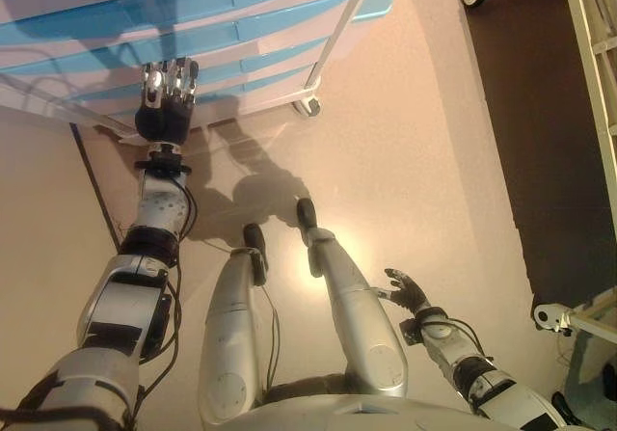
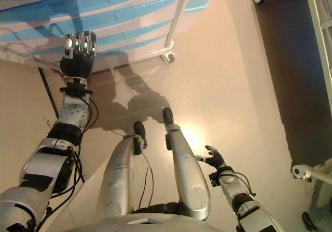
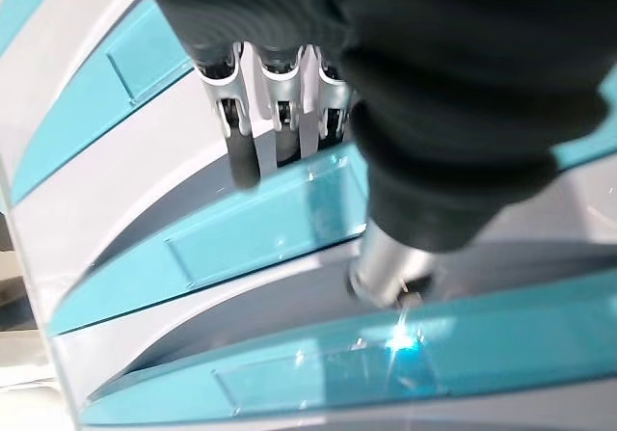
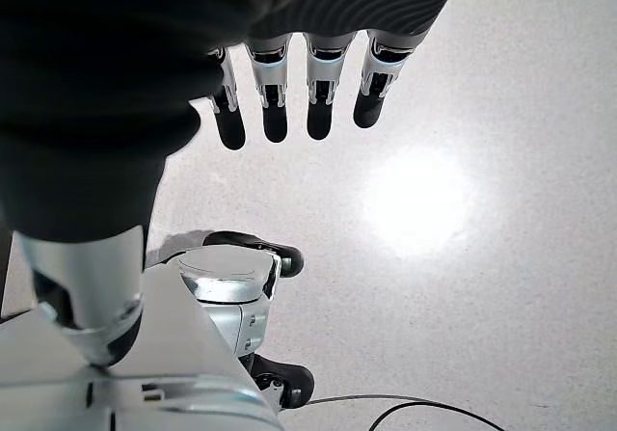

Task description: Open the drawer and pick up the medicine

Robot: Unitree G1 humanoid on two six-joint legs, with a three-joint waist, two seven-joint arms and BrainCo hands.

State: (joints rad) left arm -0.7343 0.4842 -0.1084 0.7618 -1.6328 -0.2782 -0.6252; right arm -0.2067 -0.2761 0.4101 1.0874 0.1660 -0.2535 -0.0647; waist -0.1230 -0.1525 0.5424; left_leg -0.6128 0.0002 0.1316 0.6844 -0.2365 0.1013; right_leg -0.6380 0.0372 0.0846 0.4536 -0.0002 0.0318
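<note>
Left hand (image 1: 166, 98): up in the upper left of the frame, right against the front of the drawer unit (image 1: 222, 36). Fingers look straight-ish and released, tips at the edge of one blue drawer front (image 3: 260, 233) — not hooked round anything that I can see.

Right hand (image 1: 409, 291): hanging low in the lower right of the frame over bare floor (image 1: 434, 142), fingers loose and spread, holding nothing. Idle.

Drawers: a stack of blue fronts in a white frame, on a wheeled stand (image 1: 308, 105) along the top of the frame. All look closed, or near enough. No gap wide enough to see inside.

Contents: can't tell. Nothing of the insides shows in any view.

Medicine: not visible anywhere. Neither hand has it, so my guess is it's still inside one of the closed drawers — which one, no idea.

Stage: I'd say still at the very start, going for the drawer.

What could go wrong: the fronts look smooth and shallow, so the fingertips could slide off instead of catching the lip. Also the unit is on wheels, so a pull might roll the whole thing forward rather than open the drawer. And with several identical fronts stacked close, grabbing the wrong one seems easy.
</note>
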